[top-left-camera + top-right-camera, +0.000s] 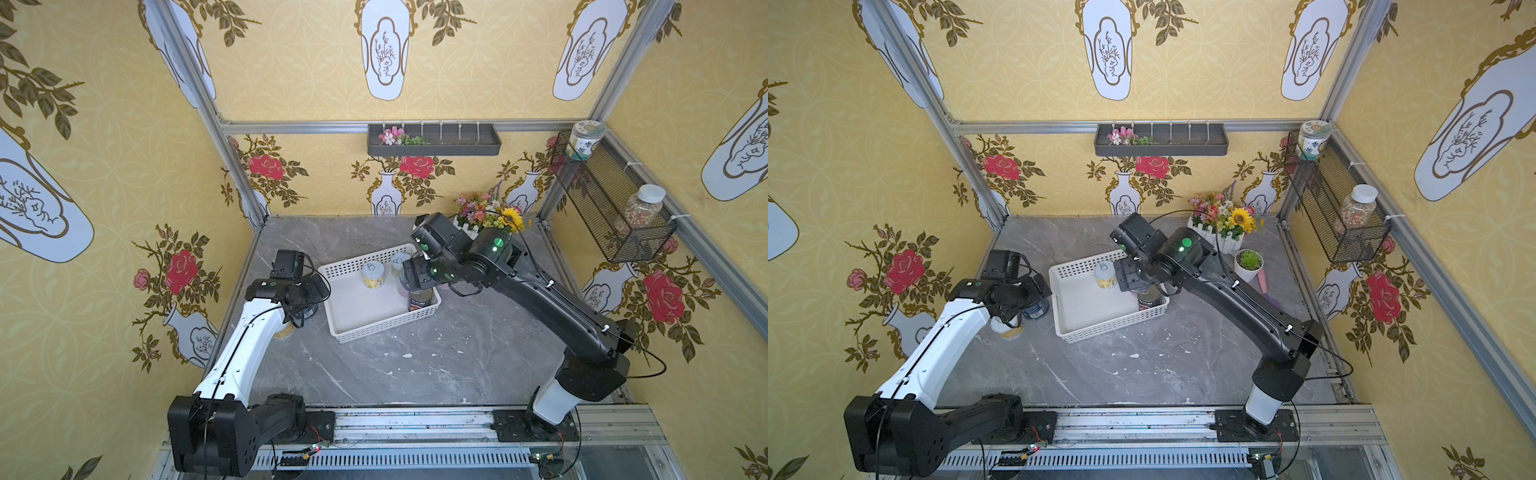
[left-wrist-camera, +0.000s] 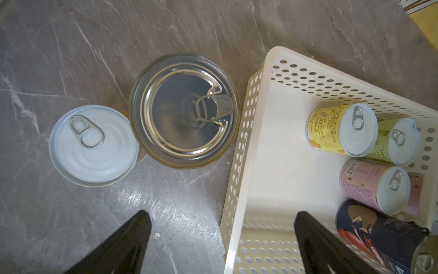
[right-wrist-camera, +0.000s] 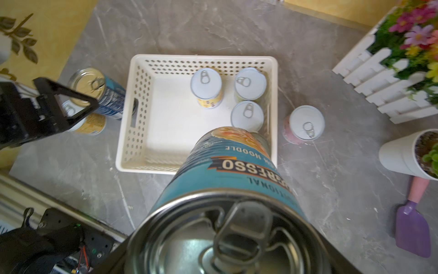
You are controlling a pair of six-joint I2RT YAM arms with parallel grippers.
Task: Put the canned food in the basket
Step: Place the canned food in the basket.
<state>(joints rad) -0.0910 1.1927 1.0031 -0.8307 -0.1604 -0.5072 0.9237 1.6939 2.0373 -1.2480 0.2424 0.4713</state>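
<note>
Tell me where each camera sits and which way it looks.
Top views: high behind the robot, looking down on table, basket and both arms.
Left wrist: on the left arm, looking down past the open left gripper at two cans beside the basket.
Right wrist: on the right arm, looking down along the large can the right gripper holds, into the basket.
Shared: both wrist views show the basket's three white-lidded cans.

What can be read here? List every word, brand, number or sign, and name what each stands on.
"RESSO": cut-off brand banner on the blue-green can, right wrist view.
"NOODLE": same can, smaller line.
"TIONAL": same can, cut-off word.
Too small to read: the fine print on the yellow can and on the pink can.
Blurred: the label on the jar in the wire basket.
</note>
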